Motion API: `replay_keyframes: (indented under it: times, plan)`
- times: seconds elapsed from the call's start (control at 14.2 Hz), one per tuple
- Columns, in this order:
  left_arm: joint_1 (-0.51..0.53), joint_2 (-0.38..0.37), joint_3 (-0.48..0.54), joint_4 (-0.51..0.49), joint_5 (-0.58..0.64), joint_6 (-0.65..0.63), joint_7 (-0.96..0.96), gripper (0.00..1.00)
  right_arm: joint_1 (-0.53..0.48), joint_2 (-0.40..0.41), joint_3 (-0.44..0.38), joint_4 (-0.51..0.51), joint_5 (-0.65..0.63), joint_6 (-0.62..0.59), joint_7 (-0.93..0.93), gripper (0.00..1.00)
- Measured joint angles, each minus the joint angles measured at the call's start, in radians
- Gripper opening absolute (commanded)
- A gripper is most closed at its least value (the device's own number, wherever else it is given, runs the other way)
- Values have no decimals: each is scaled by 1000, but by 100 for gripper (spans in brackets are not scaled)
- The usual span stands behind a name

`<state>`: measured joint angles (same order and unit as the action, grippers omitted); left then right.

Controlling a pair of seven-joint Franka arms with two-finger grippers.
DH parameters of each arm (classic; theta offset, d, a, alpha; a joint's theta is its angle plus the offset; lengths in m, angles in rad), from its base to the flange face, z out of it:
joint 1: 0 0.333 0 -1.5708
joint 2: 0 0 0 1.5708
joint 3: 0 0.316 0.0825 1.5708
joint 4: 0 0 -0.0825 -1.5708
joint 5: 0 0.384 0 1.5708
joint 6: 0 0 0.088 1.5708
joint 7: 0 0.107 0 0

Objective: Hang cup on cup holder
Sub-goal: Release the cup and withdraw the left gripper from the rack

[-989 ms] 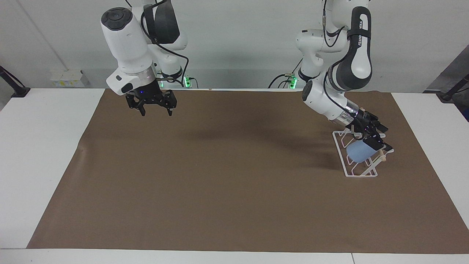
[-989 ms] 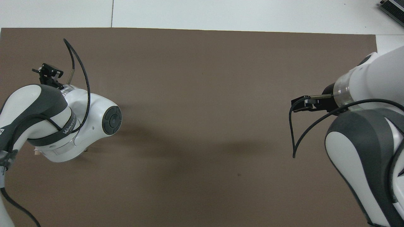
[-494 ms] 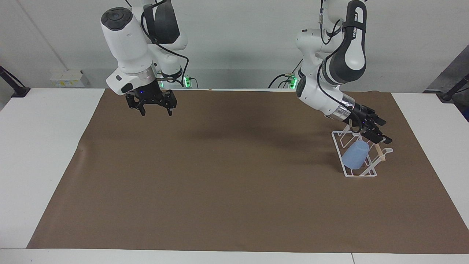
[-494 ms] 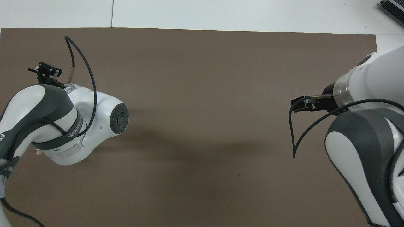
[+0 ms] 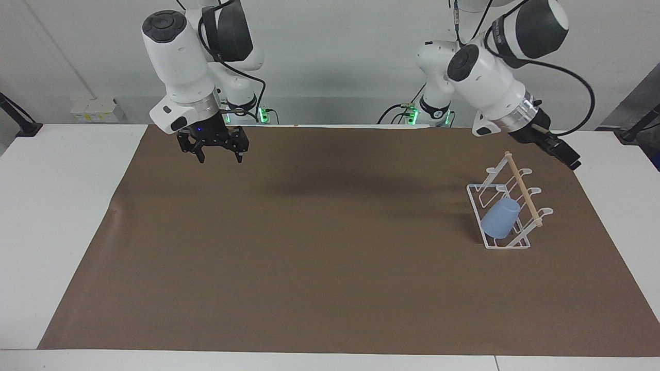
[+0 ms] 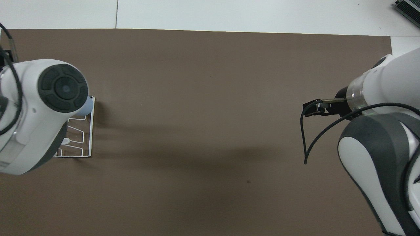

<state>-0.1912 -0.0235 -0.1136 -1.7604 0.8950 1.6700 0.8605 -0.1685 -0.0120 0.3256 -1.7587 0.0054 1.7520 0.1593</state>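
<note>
The small light-blue plastic tumbler (image 5: 500,218) sits mouth-down over a slanted prong of the white wire rack with a wooden dowel along its top (image 5: 517,188), which stands on the brown paper mat (image 5: 309,247) toward the left arm's end of the tabletop (image 5: 62,206). The tumbler leans with the prong and nothing touches it. In the overhead view only a sliver of the tumbler (image 6: 88,106) and part of the rack's base (image 6: 80,144) show from under the left arm.

The left gripper (image 5: 562,152) is raised above the edge of the mat just beside the rack, clear of both rack and tumbler; it holds nothing, and its fingers, seen end-on, appear spread. The right gripper (image 5: 212,144) waits in the air over the mat at the right arm's end, its fingers (image 5: 199,155) spread and empty; its tip also shows in the overhead view (image 6: 316,108).

By the look of it the hanging itself is done and the step in hand is the retreat. The next move calls only for carrying the left arm up and away without brushing the dowel or the light rack, since a nudge could tip the tumbler off its prong.
</note>
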Motion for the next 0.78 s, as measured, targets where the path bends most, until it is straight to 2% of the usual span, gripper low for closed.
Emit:
replay_keyframes:
  times: [0.21, 0.57, 0.78]
  plan:
    - [61, -48, 5, 56, -245, -31, 0, 100, 0, 0, 0, 0, 0, 0, 0, 100]
    - [195, -55, 11, 71, -610, -36, 0, 100, 0, 0, 0, 0, 0, 0, 0, 100]
    - [226, -59, 10, 71, -669, -68, -90, 100, 0, 0, 0, 0, 0, 0, 0, 100]
